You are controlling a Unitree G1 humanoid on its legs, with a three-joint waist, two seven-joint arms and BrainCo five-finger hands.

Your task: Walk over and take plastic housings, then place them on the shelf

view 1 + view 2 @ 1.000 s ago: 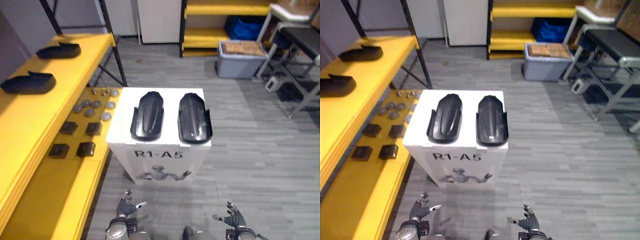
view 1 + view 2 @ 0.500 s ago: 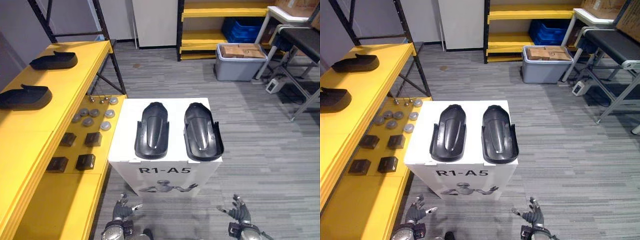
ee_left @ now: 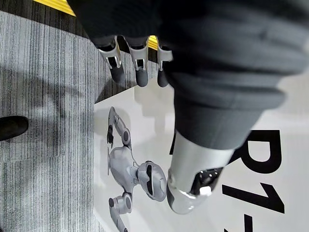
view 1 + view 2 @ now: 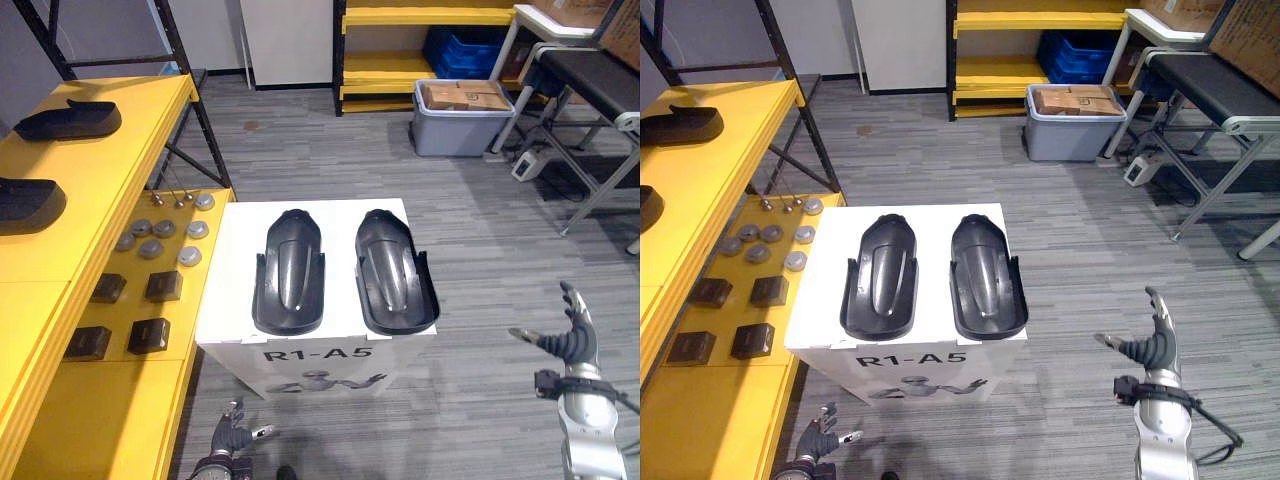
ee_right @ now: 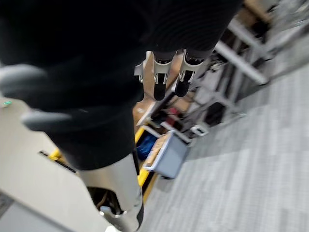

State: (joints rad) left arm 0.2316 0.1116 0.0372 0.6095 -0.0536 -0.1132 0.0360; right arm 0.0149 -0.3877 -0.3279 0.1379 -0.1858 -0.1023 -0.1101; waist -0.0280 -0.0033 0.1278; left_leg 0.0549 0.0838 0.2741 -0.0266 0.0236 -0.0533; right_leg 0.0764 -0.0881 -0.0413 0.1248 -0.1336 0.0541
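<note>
The white box (image 4: 392,357) front reads "R1-A5".

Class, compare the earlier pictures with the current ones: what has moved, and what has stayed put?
The right hand has lifted up and outward to the robot's right, fingers open, holding nothing. The left hand stays low before the white box, open. Both plastic housings remain on the box, untouched.

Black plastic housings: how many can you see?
4. The left housing and the right housing lie side by side on the white box. The far shelf housing and the near shelf housing sit on the yellow shelf. More may hide beyond the frame.
</note>
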